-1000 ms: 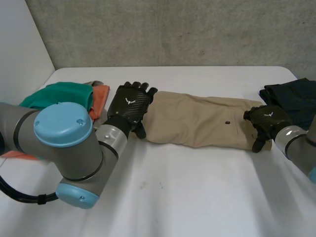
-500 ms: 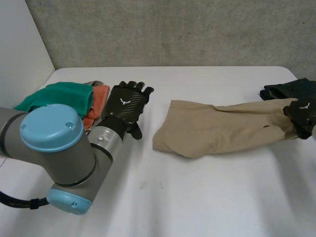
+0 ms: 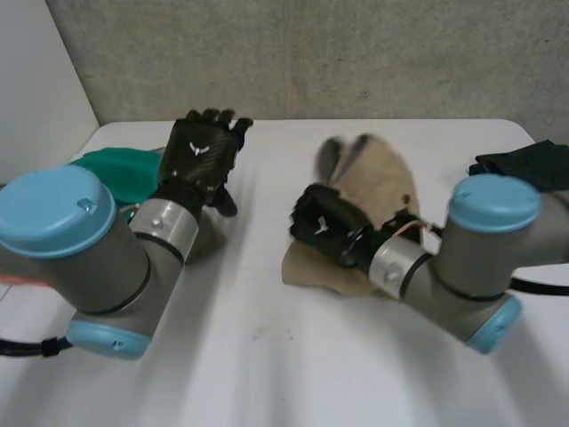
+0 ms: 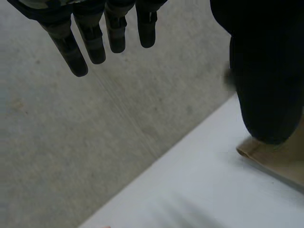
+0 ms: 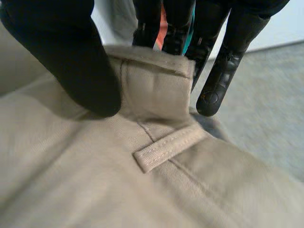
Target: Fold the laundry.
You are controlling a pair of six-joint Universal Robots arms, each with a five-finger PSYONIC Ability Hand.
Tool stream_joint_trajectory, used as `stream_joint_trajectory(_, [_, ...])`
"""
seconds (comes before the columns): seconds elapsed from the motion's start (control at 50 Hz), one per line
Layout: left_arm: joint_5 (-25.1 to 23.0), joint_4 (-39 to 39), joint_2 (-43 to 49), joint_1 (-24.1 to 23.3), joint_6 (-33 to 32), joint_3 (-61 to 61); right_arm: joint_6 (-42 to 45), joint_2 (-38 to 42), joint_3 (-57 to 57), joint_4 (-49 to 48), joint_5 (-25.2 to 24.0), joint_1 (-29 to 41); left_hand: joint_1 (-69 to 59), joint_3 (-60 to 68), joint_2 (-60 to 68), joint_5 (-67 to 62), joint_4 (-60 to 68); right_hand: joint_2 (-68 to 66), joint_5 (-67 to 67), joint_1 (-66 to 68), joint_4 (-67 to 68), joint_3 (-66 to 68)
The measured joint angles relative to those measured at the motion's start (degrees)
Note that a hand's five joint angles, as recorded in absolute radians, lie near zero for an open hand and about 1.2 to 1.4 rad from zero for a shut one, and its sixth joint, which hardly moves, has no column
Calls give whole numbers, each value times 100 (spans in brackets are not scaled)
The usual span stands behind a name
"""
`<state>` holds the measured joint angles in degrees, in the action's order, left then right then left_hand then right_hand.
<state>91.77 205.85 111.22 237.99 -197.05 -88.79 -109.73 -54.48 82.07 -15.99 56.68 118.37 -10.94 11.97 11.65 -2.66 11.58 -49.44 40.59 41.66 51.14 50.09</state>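
Observation:
A pair of beige trousers (image 3: 373, 178) lies doubled over itself in the middle of the white table (image 3: 267, 356). My right hand (image 3: 324, 222) is at the trousers' near left edge, thumb and fingers pinched on the waistband (image 5: 156, 80) just above a belt loop (image 5: 166, 147). My left hand (image 3: 200, 156) hovers to the left of the trousers, fingers (image 4: 90, 38) straight and holding nothing. Beside its thumb, the left wrist view shows a corner of the beige cloth (image 4: 280, 164).
A green cloth (image 3: 116, 173) lies at the table's left side, behind my left arm. A dark garment (image 3: 533, 165) sits at the back right corner. A grey concrete wall runs behind the table.
My right hand has carried the trousers' waistband end from the far right over to the left, doubling the trousers. My left hand has risen a little and shifted slightly to the left.

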Motion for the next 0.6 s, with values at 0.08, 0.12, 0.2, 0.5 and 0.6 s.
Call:
stream_joint_trajectory(0.08, [12, 54, 226, -24, -5, 408, -565, 89, -52, -13, 63, 101, 0, 0, 0, 0, 0, 2729, -2796, -2240, -2837, -2773])
stream_joint_trajectory(0.12, [13, 53, 367, -42, -2, 640, -1196, -70, -65, -12, 200, 83, 0, 0, 0, 0, 0, 3209, -3327, -2671, -3401, -3285])
stream_joint_trajectory(0.2, [-1, 11, 680, -97, 28, 1116, -2832, -626, -72, -20, 663, -34, 0, 0, 0, 0, 0, 3689, -3661, -3034, -3790, -3804])
stream_joint_trajectory(0.5, [-451, -1222, 2305, -618, 603, 3324, -6254, -1196, -628, 1125, 1714, -1256, 0, 0, 0, 0, 0, 3689, -3661, -3034, -3790, -3804])
stream_joint_trajectory(0.6, [-693, -1693, 2773, -697, 756, 3891, -6204, -722, -1052, 1643, 1675, -1317, 0, 0, 0, 0, 0, 3688, -3661, -3034, -3790, -3804])
